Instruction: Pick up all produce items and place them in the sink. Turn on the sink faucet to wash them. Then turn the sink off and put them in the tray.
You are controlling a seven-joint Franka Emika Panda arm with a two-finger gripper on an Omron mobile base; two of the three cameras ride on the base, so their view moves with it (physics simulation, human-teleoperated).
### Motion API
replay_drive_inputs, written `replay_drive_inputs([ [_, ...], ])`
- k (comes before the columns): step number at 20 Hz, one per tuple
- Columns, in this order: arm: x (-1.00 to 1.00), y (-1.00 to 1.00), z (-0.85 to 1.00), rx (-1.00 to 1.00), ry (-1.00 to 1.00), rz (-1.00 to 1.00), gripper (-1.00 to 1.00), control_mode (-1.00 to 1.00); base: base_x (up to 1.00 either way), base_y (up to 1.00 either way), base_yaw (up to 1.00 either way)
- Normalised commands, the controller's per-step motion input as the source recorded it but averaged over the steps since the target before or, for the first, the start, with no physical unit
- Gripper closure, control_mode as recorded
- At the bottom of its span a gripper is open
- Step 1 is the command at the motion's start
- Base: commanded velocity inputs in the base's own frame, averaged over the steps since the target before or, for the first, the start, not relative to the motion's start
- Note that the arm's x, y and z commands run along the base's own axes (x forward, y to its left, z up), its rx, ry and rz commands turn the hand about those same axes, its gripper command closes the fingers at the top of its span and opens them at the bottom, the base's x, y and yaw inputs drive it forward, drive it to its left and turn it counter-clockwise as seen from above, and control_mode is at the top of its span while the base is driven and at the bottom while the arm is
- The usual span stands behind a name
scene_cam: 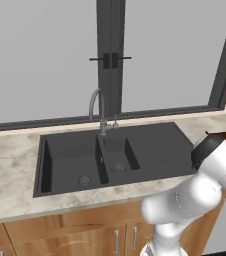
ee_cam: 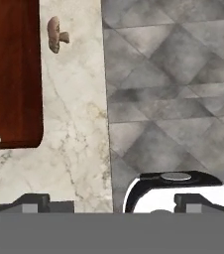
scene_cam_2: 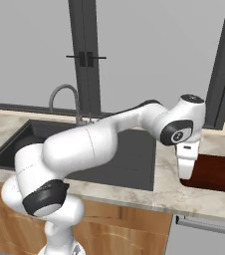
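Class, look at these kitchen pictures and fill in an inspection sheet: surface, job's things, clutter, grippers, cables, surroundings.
Surface: pale marble counter over wooden cabinets.
Job's things: dark-grey sink, both basins bare; faucet behind it; red-brown tray right of the sink; brownish mushroom-like produce item on the counter beside the tray.
Clutter: nothing seen.
Grippers: gripper open, holding nothing, above the counter edge.
Cables: nothing seen.
Surroundings: window behind; grey tiled floor.

Definitely a home kitchen. There's a marble-look counter with a dark grey sink dropped into it, gooseneck faucet behind, and wooden cabinet doors with metal handles underneath. Big dark-framed window right over the sink, grey stone floor tiles past the counter edge.
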Motion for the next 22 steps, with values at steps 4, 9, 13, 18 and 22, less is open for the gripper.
replay_drive_inputs([
  [4, -0.03, -0.36, -0.35, -0.06, 0.0, -0.17, -1.0, -1.0, 0.0, 0.0, 0.0],
  [9, 0.0, -0.37, -0.07, -0.1, 0.0, -0.03, -1.0, -1.0, 0.0, 0.0, 0.0],
  [13, -0.01, -0.31, -0.11, -0.1, 0.0, 0.01, -1.0, -1.0, 0.0, 0.0, 0.0],
  [18, -0.05, -0.34, -0.2, -0.01, 0.0, 0.04, -1.0, -1.0, 0.0, 0.0, 0.0],
  [22, 0.0, -0.38, -0.12, 0.0, 0.0, 0.04, -1.0, -1.0, 0.0, 0.0, 0.0],
])
